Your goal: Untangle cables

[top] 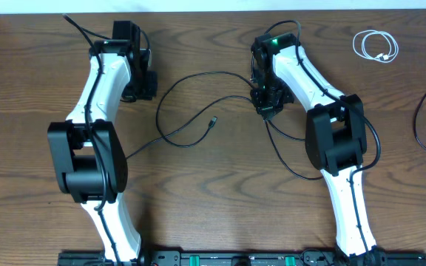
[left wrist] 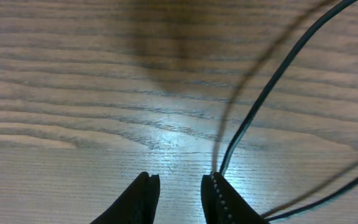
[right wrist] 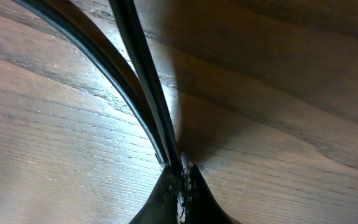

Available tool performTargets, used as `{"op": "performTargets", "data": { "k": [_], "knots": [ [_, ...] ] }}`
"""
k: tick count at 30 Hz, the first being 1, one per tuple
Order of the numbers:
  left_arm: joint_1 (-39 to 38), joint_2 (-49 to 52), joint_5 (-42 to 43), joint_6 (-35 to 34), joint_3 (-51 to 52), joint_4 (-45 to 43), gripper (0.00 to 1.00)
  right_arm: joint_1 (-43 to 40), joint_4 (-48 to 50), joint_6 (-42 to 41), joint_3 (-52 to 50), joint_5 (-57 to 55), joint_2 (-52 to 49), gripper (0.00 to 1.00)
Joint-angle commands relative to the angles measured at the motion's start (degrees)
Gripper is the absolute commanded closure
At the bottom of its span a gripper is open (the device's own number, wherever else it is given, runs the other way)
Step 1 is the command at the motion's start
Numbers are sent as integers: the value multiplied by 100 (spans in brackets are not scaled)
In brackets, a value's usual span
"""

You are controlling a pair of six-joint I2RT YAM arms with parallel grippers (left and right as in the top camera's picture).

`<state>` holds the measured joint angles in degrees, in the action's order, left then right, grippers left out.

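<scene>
The black cable (top: 160,111) lies in a wide loop on the wooden table (top: 220,185) between the two arms, its small plug (top: 213,120) free in the middle. My right gripper (top: 265,103) (right wrist: 183,167) is shut on this black cable (right wrist: 145,62), and two strands run up out of its tips. My left gripper (top: 145,85) (left wrist: 180,177) stands at the back left with a narrow gap and nothing between the fingers. The black cable (left wrist: 260,93) passes just right of its right finger (left wrist: 219,193). The white cable (top: 376,46) lies coiled at the back right, apart from the black one.
Another dark cord (top: 417,122) curves in from the table's right edge. The arms' own thicker wires hang along both white arm links. The table's back edge runs close behind both grippers.
</scene>
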<state>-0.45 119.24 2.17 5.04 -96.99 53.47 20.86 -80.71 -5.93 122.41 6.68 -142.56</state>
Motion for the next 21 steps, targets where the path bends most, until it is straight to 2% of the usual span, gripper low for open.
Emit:
{"op": "performTargets", "data": {
  "k": [1, 21],
  "knots": [
    [9, 153, -138, 59, 37, 26, 75, 35, 44, -92, -28, 136, 221, 99],
    [9, 229, -175, 35, 603, -313, 78, 61, 79, -92, -28, 229, 221, 99]
  ]
}}
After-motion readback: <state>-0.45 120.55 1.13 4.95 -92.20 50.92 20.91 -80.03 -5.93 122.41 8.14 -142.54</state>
